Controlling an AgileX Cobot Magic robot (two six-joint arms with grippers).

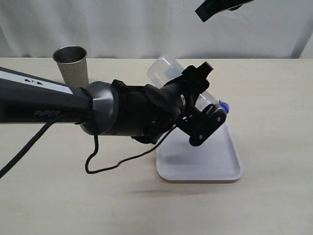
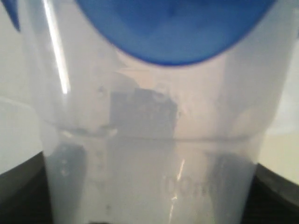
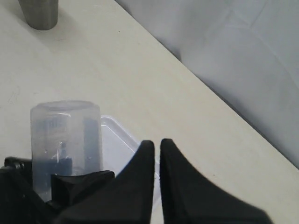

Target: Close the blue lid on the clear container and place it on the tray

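Observation:
The clear container (image 1: 166,71) is tilted, its closed base up and toward the back. My left gripper (image 1: 200,103) holds its middle, one finger on each side. The blue lid (image 1: 224,105) sits at its lower end, over the far edge of the white tray (image 1: 205,171). In the left wrist view the container (image 2: 149,140) fills the frame, with the lid (image 2: 173,28) at its far end and dark fingers (image 2: 18,196) at the corners. My right gripper (image 1: 215,7) hangs high above, shut and empty; its tips (image 3: 156,144) look down on the container (image 3: 65,135) and the tray (image 3: 119,135).
A grey metal cup (image 1: 72,63) stands upright at the back left of the table, also seen from the right wrist (image 3: 39,11). The left arm's black cable (image 1: 105,164) loops over the table left of the tray. A white curtain closes off the back.

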